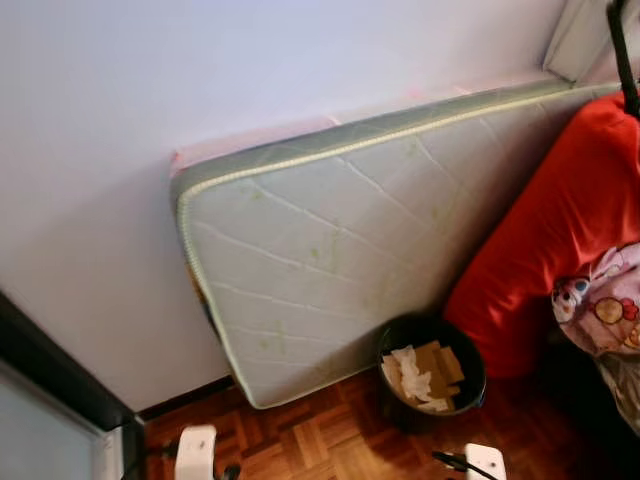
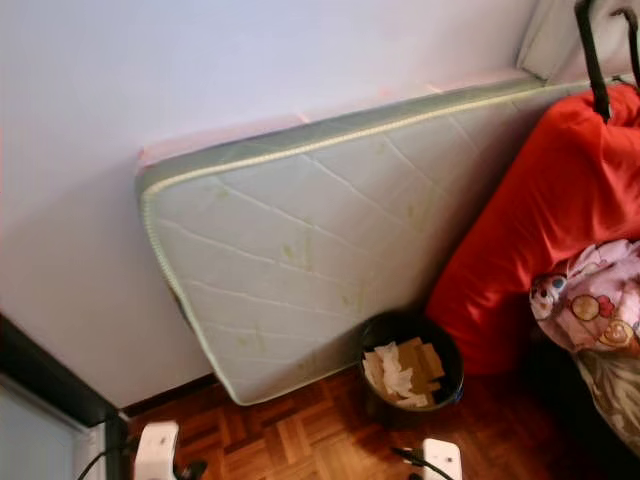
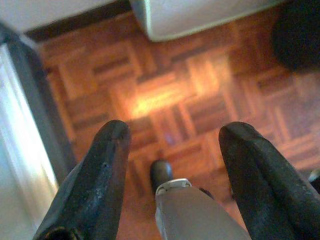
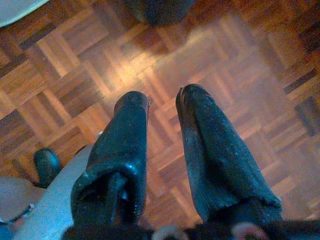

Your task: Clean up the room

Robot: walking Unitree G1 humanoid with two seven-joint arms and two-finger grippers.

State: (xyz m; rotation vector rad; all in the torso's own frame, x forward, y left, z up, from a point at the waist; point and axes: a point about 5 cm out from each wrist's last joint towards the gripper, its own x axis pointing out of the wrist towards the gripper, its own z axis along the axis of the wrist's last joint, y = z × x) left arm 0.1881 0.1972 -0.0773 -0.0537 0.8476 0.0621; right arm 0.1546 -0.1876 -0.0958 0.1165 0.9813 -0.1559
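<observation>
A black waste bin (image 1: 432, 372) holding crumpled paper and cardboard pieces stands on the parquet floor (image 1: 330, 430), against the lower edge of a pale quilted mattress (image 1: 340, 250). The mattress leans on the wall. Over bare parquet, my left gripper (image 3: 175, 130) hangs open with its fingers wide apart and nothing between them. A narrow gap separates the fingers of my right gripper (image 4: 162, 95), which is open and empty above the floor, with the bin (image 4: 157, 10) just ahead of it. Both white forearms (image 1: 195, 450) show at the bottom edge of the head views.
A large red cushion (image 1: 560, 240) lies right of the bin, with a patterned pink cloth (image 1: 605, 305) beside it. A black strap (image 1: 622, 50) hangs at the top right. A dark door frame (image 1: 60, 385) runs along the left. Open parquet lies between my arms.
</observation>
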